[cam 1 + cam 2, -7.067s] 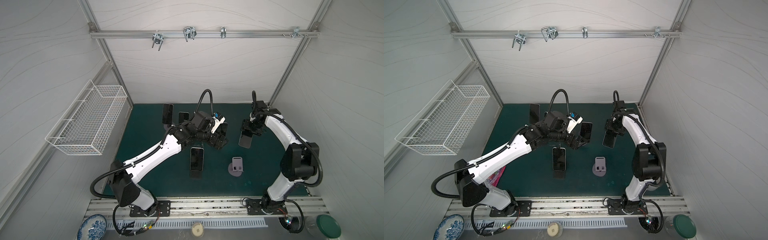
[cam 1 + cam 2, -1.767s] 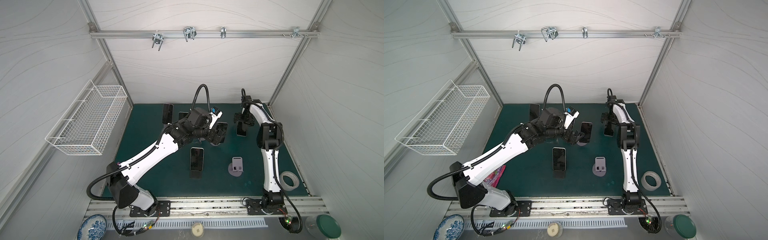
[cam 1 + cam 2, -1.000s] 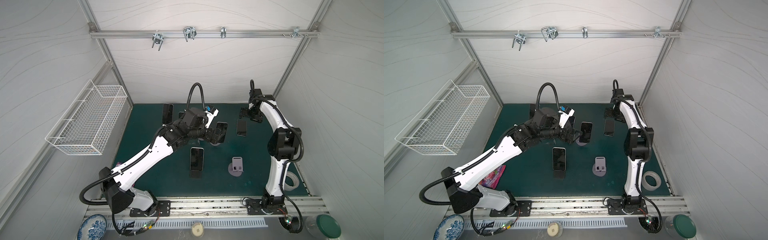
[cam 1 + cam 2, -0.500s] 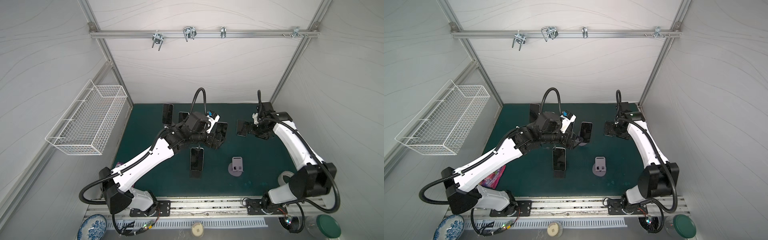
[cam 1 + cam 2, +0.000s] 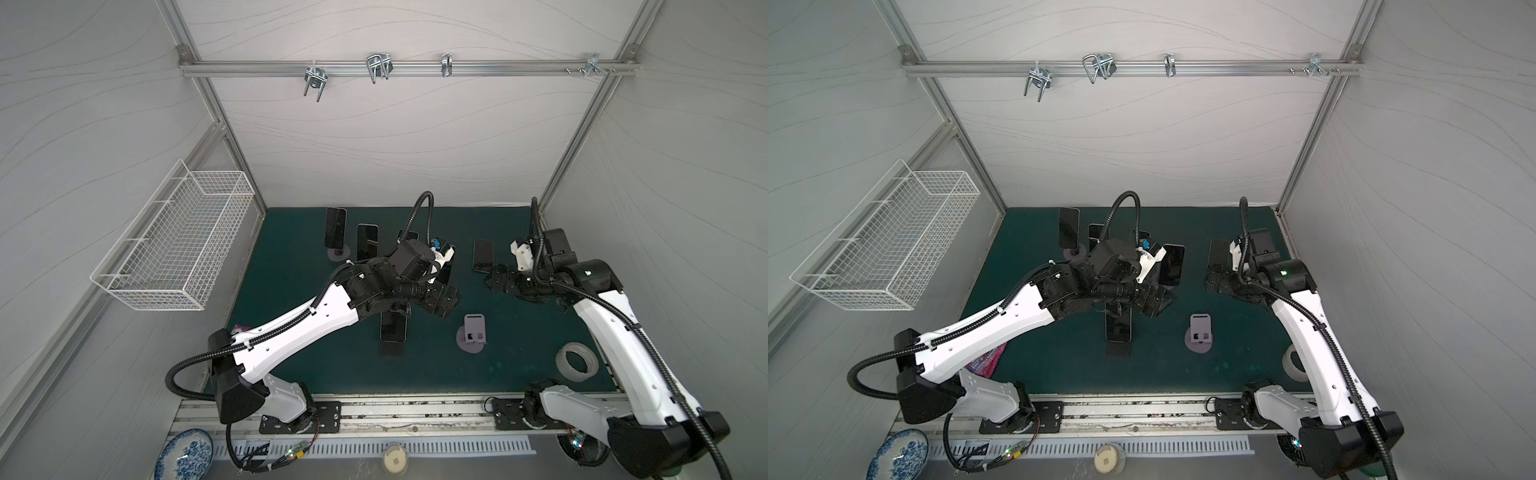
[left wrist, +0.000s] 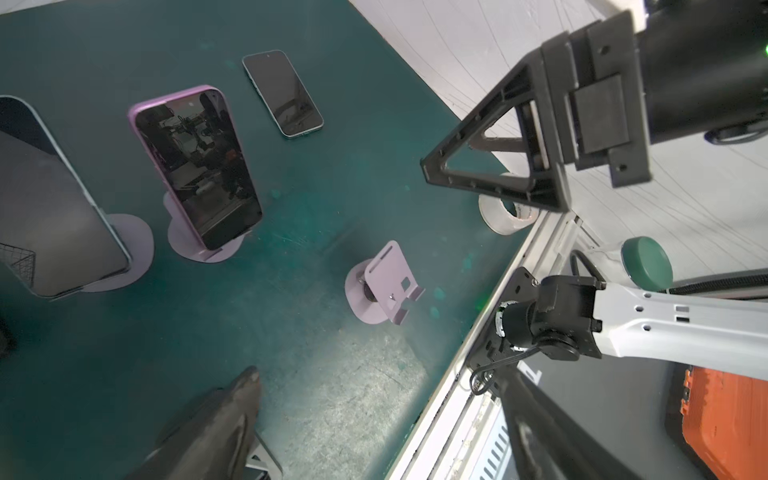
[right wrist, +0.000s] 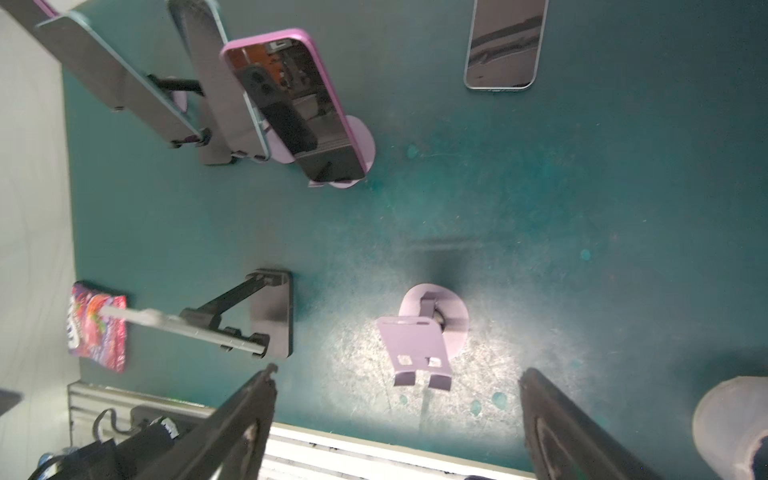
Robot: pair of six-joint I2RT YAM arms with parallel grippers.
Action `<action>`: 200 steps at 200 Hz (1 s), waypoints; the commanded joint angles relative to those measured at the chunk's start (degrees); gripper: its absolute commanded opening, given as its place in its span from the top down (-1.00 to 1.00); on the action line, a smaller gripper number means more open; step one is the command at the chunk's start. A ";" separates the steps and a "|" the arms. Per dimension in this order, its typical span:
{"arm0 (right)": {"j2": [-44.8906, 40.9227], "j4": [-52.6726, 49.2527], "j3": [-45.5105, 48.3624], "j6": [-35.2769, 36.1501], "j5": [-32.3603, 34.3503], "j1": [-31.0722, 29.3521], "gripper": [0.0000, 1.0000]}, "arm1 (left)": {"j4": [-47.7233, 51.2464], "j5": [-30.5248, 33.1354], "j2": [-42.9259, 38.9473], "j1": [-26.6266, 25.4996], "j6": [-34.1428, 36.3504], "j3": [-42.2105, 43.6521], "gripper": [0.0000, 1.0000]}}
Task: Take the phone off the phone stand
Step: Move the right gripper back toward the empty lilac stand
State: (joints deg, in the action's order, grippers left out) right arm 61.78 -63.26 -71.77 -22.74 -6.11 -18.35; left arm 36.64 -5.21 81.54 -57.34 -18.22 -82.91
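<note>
Green mat point(image 7: 582, 208) covers the cell floor. Above it the right gripper point(image 7: 397, 372) hangs with its jaws spread wide and nothing between them. Nearest ahead of them stands the empty stand point(image 7: 415, 340), untouched. Beyond it the purple-cased phone point(image 7: 291, 104) leans upright on its lilac stand point(image 7: 368, 141), and farther off a flat phone point(image 7: 503, 45) lies on the mat. The left gripper point(image 5: 444, 305) has its jaws parted too and holds nothing. The empty stand sits closest before them, with the purple-cased phone on its stand behind it.
</note>
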 commanded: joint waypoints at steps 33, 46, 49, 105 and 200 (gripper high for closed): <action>-2.88 -2.72 4.02 -2.90 -0.44 -4.71 -0.82 | 0.58 3.32 0.00 -3.26 -2.44 -1.31 -0.80; -3.00 -2.27 4.93 -3.35 -0.53 -5.33 -0.81 | 1.21 3.61 0.27 -3.46 -2.52 -1.95 -0.80; -2.88 -2.18 5.03 -3.48 -0.61 -5.48 -0.80 | 1.34 3.70 0.30 -3.48 -2.52 -2.05 -0.80; -0.67 -1.21 3.35 -4.66 -1.43 -8.59 -0.79 | 1.82 5.13 -0.15 -3.50 -2.35 -1.87 -0.80; 1.30 -1.71 4.27 -4.76 0.33 -12.02 -0.78 | 1.90 4.12 0.42 -3.62 -3.70 -0.37 -0.81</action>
State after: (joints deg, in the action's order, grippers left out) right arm 62.52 -63.72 -67.75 -27.29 -6.52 -29.80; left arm 38.83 -1.10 81.58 -60.71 -20.43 -82.91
